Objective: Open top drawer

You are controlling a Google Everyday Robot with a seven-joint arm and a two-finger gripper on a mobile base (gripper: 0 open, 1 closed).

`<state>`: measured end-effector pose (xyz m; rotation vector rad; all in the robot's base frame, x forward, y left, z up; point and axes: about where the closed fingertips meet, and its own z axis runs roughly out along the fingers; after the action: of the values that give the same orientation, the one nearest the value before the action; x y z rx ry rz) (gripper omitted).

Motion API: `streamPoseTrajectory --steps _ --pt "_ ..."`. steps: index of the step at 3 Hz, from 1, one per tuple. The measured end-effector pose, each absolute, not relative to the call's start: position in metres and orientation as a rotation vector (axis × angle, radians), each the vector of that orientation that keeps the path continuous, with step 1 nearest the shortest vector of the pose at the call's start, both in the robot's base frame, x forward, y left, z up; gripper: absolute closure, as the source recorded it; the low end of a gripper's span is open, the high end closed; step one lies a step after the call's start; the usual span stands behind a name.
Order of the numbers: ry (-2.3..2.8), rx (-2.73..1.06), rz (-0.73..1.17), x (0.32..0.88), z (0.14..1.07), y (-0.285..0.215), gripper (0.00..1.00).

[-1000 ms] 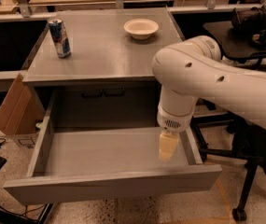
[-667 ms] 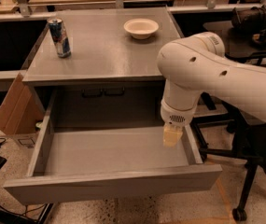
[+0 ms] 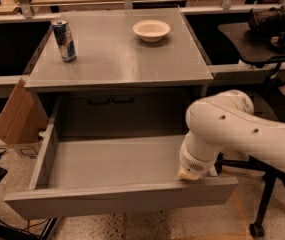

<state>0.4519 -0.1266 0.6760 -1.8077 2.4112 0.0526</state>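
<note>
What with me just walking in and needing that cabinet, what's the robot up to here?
The robot's white arm is working at the grey cabinet's top drawer, which stands pulled far out, showing its shallow grey inside. The claw sits low at the drawer's front right corner, just behind the front panel. On the cabinet top a drinks can and a pale bowl stand well apart.

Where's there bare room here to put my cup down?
The cabinet top is bare in front of the can and bowl. The top drawer floor is free too, except the front corner crowded by the gripper.
</note>
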Motion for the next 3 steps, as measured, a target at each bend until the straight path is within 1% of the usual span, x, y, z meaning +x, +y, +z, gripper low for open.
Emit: streamPoseTrajectory --steps 1,2,3 --pt "2.433 -1.781 0.085 0.4339 0.6630 -0.1297 1.00" --pt "2.433 -1.781 0.085 0.4339 0.6687 -0.1297 1.00" --pt "2.433 -1.781 0.085 0.4339 0.6700 -0.1297 0.86"
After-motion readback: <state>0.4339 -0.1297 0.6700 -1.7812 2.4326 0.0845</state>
